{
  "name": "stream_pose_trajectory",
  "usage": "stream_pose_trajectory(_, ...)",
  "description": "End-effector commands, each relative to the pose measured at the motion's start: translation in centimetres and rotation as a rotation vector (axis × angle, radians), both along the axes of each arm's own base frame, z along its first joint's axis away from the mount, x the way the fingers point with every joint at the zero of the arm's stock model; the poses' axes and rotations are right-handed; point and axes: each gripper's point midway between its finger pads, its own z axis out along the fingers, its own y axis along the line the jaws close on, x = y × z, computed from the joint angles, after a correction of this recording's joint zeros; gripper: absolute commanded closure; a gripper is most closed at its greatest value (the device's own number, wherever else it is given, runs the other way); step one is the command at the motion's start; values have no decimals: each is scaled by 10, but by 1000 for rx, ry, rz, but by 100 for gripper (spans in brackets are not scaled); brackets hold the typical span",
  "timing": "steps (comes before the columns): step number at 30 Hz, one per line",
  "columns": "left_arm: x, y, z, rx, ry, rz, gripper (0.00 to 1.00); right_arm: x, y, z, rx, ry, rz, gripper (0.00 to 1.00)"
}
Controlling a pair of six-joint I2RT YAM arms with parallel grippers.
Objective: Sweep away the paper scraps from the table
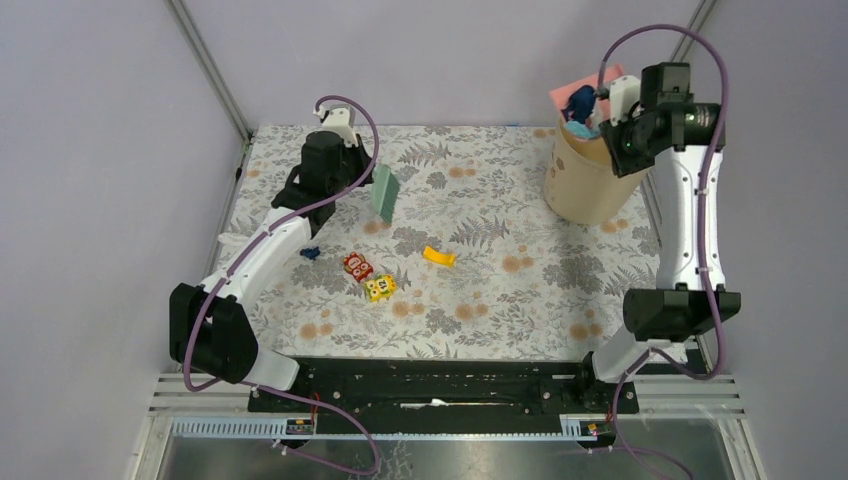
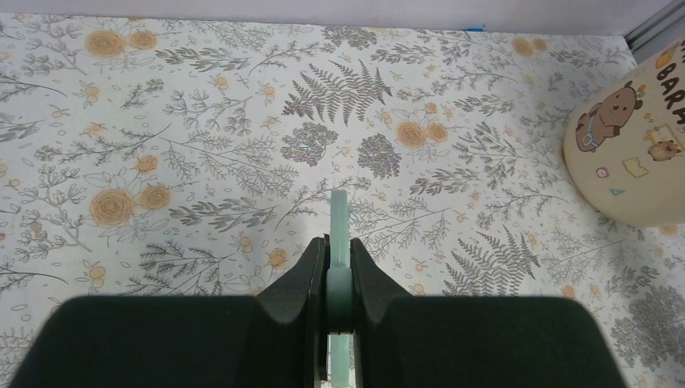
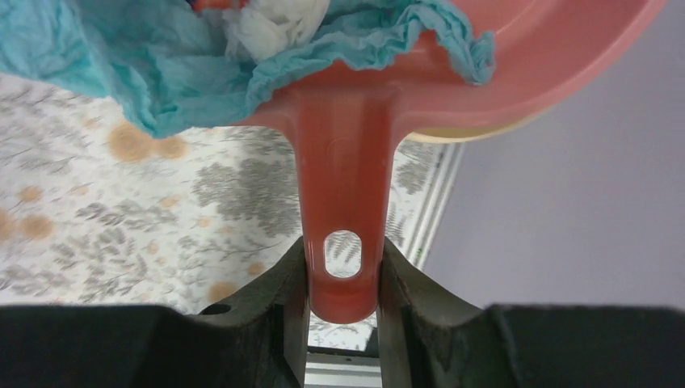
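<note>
Left gripper (image 2: 339,249): closed flat on a pale green paddle (image 1: 385,192), which stands on edge left of centre, toward the back of the table (image 1: 500,310). Just right of the left arm, one navy paper wad (image 1: 309,253) lies loose on the table, apart from the paddle and nearer than it. Right of the wad: a red toy block (image 1: 357,264), a yellow toy block (image 1: 380,288) and a yellow curved piece (image 1: 438,256), none of them for sweeping. Far right: a beige bin (image 1: 590,175). Right gripper (image 3: 343,271): clamped on the handle of a pink dustpan (image 3: 565,56), held above the bin's mouth. The pan carries the collected paper scraps (image 3: 121,56), crumpled teal with some white; none is seen falling. Assessment: the emptying step is in hand and the task is mostly done. The next move calls for tipping the pan so that the load drops inside the bin, then bringing the pan down by the wad so the paddle can push it in, clear of the blocks.
</note>
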Motion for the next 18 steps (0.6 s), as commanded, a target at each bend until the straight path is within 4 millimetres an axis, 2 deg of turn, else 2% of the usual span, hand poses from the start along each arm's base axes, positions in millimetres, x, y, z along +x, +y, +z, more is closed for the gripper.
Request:
stream_pose_trajectory(1, -1, -14, 43, -69, -100, -50, 100, 12, -48, 26, -104, -34, -94, 100)
stream_pose_trajectory(4, -1, -15, 43, -72, -98, -56, 100, 19, -78, 22, -195, 3, -130, 100)
stream_pose_trajectory(6, -2, -16, 45, -77, -101, -63, 100, 27, -100, 23, -314, 32, -141, 100)
stream_pose_trajectory(8, -2, -18, 43, -81, -97, -69, 100, 37, -120, 33, -443, 35, -137, 100)
stream_pose_trajectory(13, -1, -21, 40, -84, -87, -82, 100, 61, -171, 71, -842, 62, -126, 100)
stream_pose_trajectory(18, -3, -18, 44, -79, -97, -74, 100, 69, -186, 103, -1095, -19, -108, 100)
